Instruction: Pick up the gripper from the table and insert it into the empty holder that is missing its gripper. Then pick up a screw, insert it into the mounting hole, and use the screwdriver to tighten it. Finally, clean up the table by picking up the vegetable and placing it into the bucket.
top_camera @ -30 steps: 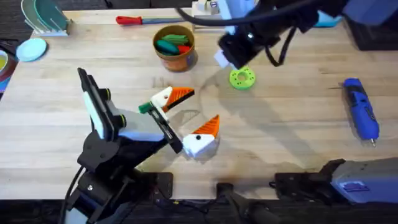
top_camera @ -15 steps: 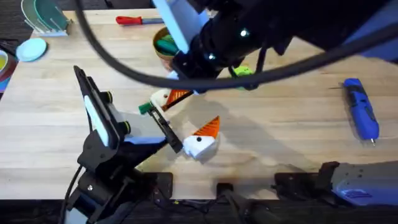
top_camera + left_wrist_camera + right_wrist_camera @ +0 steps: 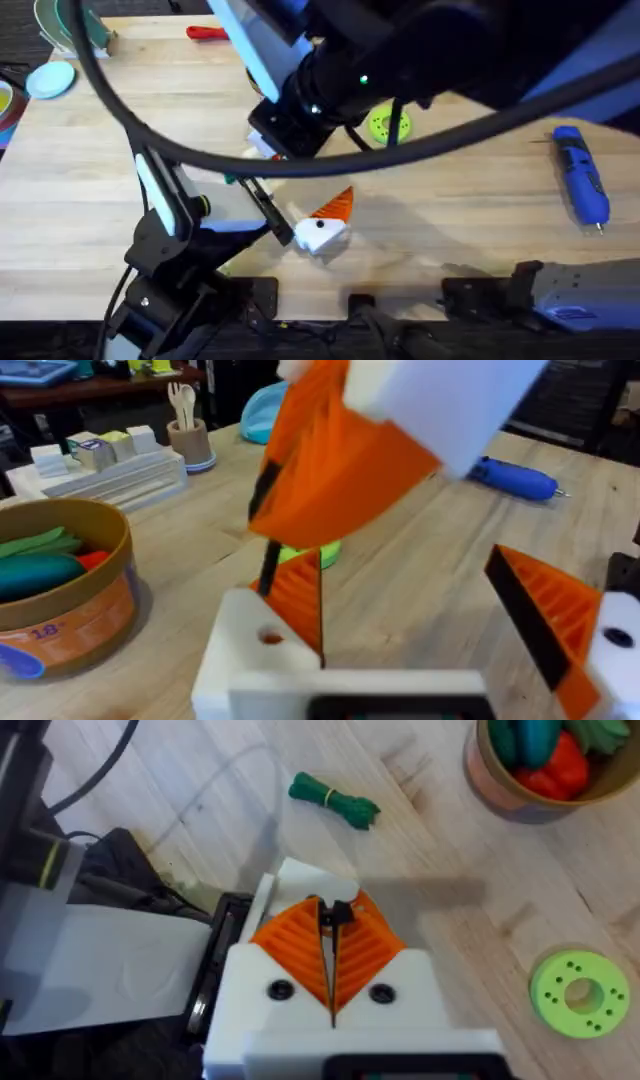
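My right gripper is shut on a small dark screw, just above a white holder. That holder has an orange gripper seated in it and a round mounting hole in its face. In the left wrist view the screw hangs tip-down right over that hole. My left gripper stands open, fingers far apart. The blue screwdriver lies at the table's right. A green vegetable lies on the wood beside the holder. The bucket holds several toy vegetables.
A green disc with holes lies mid-table, near the right arm. A red-handled screwdriver lies at the far edge. My left gripper's other finger, white with an orange wedge, is held above the table near the front. Trays and cups stand at the far left.
The right arm has swung left from beside the green disc to above the holder, now covering the bucket in the overhead view. The left arm has barely moved.
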Robot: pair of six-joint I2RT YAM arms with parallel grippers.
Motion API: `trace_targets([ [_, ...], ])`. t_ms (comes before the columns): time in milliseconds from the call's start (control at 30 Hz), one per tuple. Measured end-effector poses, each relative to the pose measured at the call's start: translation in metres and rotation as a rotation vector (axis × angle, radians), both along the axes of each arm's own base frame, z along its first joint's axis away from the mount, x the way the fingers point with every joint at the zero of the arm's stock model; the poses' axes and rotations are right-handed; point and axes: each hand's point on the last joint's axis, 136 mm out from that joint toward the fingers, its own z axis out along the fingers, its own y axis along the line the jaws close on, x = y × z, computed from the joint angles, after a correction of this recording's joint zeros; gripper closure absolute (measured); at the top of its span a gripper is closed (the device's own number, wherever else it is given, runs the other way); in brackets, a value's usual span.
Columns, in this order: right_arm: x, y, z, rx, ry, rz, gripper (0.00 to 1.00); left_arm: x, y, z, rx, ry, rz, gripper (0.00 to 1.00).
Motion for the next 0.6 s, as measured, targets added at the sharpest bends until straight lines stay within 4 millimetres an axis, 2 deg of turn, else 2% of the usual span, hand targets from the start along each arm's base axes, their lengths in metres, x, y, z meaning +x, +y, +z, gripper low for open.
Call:
trace_targets([
  [433,-0.004,0.003,-0.006,-0.013,0.013,0.005,0.995,0.0,0.0,0.0,0.0,0.0,0.0,0.008],
  [600,-0.004,0.007,-0.019,-0.043,0.031,0.009,0.995,0.0,0.0,0.0,0.0,0.0,0.0,0.008],
])
